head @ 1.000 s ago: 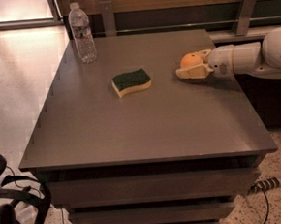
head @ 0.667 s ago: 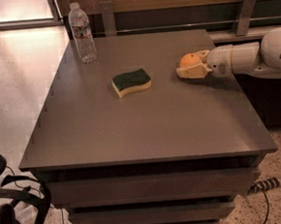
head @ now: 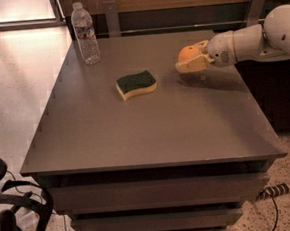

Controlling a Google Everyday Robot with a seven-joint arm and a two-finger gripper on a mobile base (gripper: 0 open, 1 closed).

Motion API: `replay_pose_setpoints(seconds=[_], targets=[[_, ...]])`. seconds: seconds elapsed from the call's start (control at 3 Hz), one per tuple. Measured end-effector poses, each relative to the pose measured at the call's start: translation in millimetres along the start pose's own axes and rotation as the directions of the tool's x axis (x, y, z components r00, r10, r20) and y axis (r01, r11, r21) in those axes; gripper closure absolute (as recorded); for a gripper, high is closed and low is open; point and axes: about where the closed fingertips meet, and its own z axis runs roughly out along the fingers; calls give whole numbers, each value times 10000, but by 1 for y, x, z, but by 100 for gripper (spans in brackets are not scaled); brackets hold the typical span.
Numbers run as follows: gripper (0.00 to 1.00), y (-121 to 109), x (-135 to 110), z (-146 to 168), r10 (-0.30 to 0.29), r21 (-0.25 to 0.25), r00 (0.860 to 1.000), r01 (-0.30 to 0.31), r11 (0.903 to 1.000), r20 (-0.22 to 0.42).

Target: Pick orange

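Note:
The orange (head: 188,52), small, round and bright orange, is held between the tan fingers of my gripper (head: 186,58) at the right rear of the grey table (head: 151,132). The gripper is shut on the orange and holds it a little above the tabletop, with a shadow beneath it. My white arm (head: 249,44) reaches in from the right edge. The near finger (head: 191,64) covers the lower part of the fruit.
A green-and-yellow sponge (head: 136,84) lies left of the gripper near the table's middle. A clear water bottle (head: 85,34) stands at the back left corner. A black object (head: 12,218) sits on the floor bottom left, and a power strip (head: 279,189) lies bottom right.
The gripper has risen off the tabletop with the orange in it and shifted slightly left. The sponge and bottle have not moved.

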Motion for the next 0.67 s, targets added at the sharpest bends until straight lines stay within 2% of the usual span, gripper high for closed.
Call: replay_pose_setpoints(seconds=[0.33,0.67], targets=[[100,10,-29,-4,-610,-192,9970,601,9980,-467],[100,25,-60,-12,-1308,-216,9890,1296,9913,-691]])
